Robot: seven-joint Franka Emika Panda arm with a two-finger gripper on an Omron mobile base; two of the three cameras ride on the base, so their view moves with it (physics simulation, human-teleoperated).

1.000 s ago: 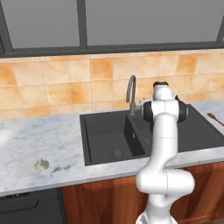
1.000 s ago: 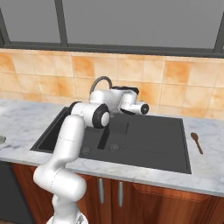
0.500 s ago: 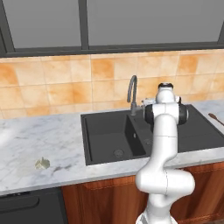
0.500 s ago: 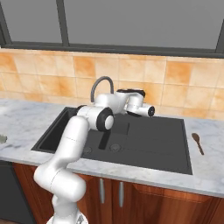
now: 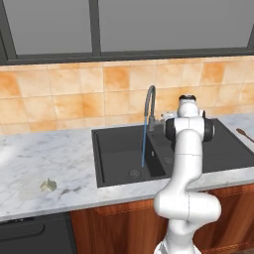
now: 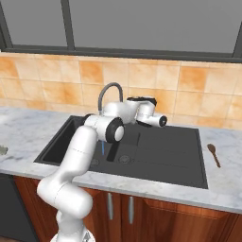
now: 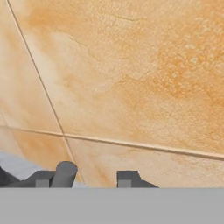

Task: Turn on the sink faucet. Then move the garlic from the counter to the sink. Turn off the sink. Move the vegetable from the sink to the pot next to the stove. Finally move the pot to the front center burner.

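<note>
A thin blue stream now falls from the sink faucet [image 5: 148, 103] into the sink [image 5: 119, 149] — half a second ago, and a second ago, the spout ran dry. The arm has barely shifted since, its hand still beside the faucet's base.

In the left base view the garlic [image 5: 48, 185] lies on the counter [image 5: 44, 158] at about 8 o'clock from the basin, well apart from it. The right base view instead shows a wooden spoon [image 6: 213, 154] on the marble at 3 o'clock of the sink.

In the hand view the gripper [image 7: 83, 178] faces the orange tiled wall [image 7: 131, 78] close up; a short grey cylinder [image 7: 64, 174], likely the faucet's lever, sits just beside the left fingertip [image 7: 42, 179]. The jaws stand wide apart with the cylinder between them — whether they touch the lever I cannot tell.
</note>
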